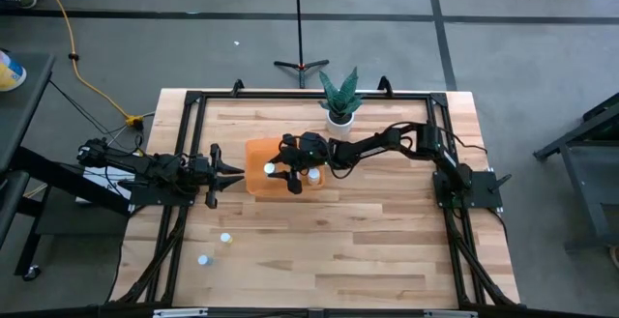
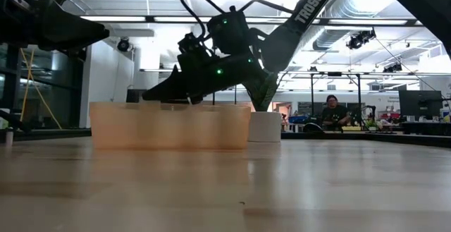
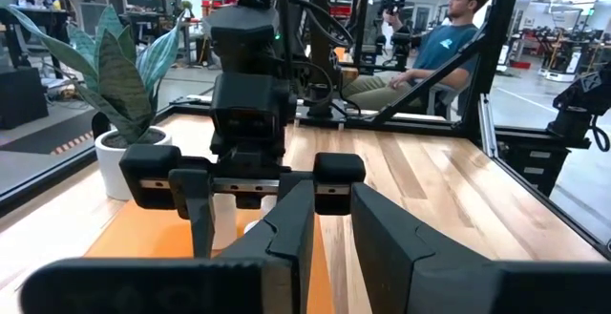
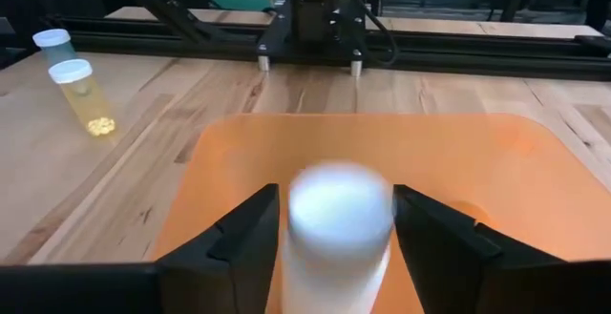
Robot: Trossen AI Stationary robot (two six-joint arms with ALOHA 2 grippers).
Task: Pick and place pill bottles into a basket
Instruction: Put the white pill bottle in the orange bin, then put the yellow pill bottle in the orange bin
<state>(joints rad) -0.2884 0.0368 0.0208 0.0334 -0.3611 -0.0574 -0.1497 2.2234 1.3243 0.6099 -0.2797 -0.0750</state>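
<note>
- Presently, right gripper (image 1: 290, 175): reaches over the basket (image 1: 253, 154), its fingers parted slightly wider than a pill bottle (image 4: 336, 220) whose white cap sits between them; the wrist view cannot settle whether the pads touch the bottle.
- That bottle: upright, long axis vertical, over the orange floor of the basket, near the wall on the left arm's side.
- Second bottle (image 1: 314, 175): just inside the opposite wall, on the basket floor, beside the right gripper.
- Two more bottles (image 1: 225, 239) and (image 1: 204, 259): on the table towards the front left corner, well apart from the basket and nearer the left arm.
- Left gripper (image 1: 230, 174): waits just beside the basket's left wall, fingers spread, holding nothing.
- Potted plant (image 1: 339, 101): stands behind the basket.
- Judgement: releasing and lifting straight up appears to be what follows; the outside bottles lie nearest the left arm.
</note>
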